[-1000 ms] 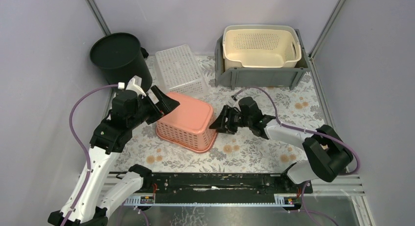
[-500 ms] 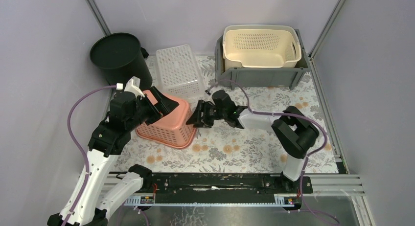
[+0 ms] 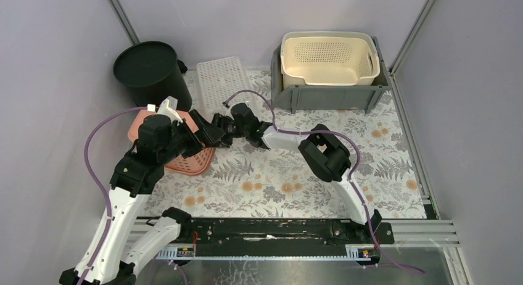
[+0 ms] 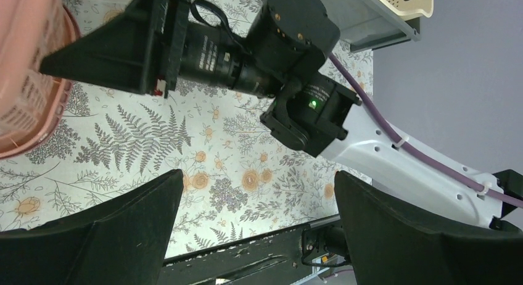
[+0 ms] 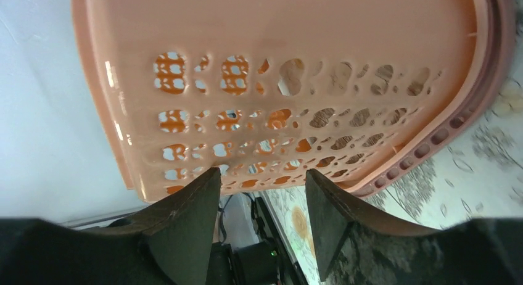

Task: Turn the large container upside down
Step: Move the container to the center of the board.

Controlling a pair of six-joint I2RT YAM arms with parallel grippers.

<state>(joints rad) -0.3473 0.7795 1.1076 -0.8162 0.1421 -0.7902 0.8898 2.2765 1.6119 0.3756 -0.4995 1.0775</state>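
At the far left of the table, the pink basket [image 3: 192, 163] stands upside down by the left arm with its rim flat on the floral cloth [image 3: 277, 181], which suggests it is already flipped. The left gripper [image 4: 257, 185] hovers beside it, spread wide on nothing, probably as a backstop. The right gripper [image 5: 260, 174], half apart and clamping nothing, noses its tips at the basket's wall, apparently to push it left. The basket is thin, glossy plastic with rounded corners and rows of punched holes.

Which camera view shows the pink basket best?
Right wrist: the basket fills the frame, perforated wall and rim clear. The top view has it mostly hidden behind the left arm; the left wrist catches only an edge.
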